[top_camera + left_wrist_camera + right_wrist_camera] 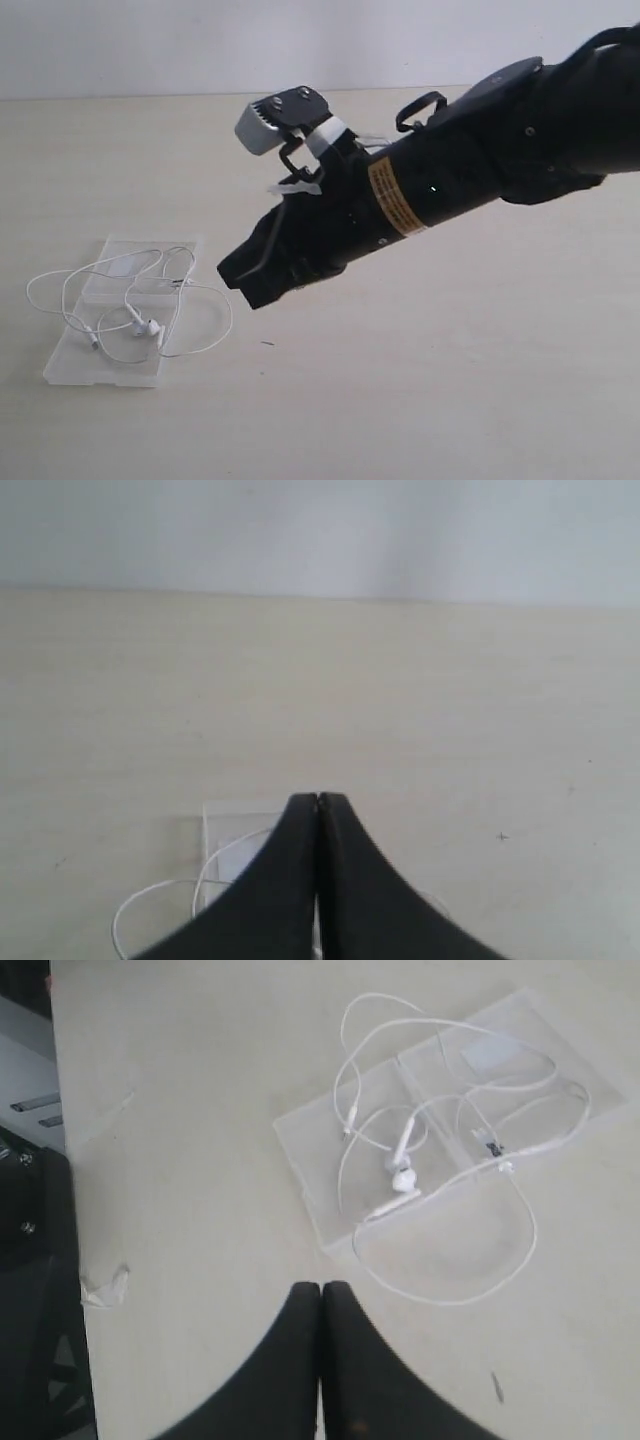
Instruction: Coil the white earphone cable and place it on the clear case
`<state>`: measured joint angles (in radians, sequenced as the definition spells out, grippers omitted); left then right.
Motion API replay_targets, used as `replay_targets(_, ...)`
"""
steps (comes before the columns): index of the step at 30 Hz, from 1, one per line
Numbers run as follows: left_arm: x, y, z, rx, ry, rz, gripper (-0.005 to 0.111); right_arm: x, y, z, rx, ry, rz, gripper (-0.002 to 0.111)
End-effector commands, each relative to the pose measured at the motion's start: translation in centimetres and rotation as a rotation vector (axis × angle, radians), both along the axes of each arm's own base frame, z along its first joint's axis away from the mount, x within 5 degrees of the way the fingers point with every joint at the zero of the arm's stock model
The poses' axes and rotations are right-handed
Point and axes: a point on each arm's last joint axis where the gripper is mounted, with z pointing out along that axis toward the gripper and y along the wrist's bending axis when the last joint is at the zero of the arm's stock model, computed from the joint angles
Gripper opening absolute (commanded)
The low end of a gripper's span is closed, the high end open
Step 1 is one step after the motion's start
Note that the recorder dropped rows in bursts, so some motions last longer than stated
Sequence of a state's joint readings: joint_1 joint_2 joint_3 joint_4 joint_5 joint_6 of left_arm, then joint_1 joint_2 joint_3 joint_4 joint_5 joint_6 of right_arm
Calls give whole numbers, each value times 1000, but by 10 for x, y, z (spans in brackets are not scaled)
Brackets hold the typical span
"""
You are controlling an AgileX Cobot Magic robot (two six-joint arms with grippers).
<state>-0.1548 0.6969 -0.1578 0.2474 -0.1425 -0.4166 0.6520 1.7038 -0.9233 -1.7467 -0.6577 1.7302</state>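
Right gripper (320,1290) clenched empty, held short of clear case (320,1160); earphone cable (400,1175) sprawled uncoiled across it. Left gripper (318,805) likewise clenched.

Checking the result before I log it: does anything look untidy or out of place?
The earphone cable lies on the clear case in loose, sprawling loops rather than a neat coil, and one large loop spills off onto the table. A small crumpled white scrap of tape also sticks to the robot's arm.

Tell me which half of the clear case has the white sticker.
The half away from the earbuds: the white sticker sits near its corner, while both buds lie on the other half.
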Motion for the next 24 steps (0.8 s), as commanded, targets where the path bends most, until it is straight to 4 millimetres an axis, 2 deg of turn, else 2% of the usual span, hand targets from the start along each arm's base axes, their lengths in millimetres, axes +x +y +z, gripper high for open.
replay_targets(1,-23,3,1,-49,-119,-3,0,-15,-22,0,-47,-40,-79,0)
replay_targets(7,-45,6,-2,-119,-243,4,0,-28,-41,-7,-104,-63,-147,0)
replay_targets(20,-71,12,0,7,-435,2,0,-35,-38,-6,-71,-17,-84,0)
replay_targets(24,-72,14,-3,14,-409,19,0,-35,-38,-6,-71,-15,-85,0)
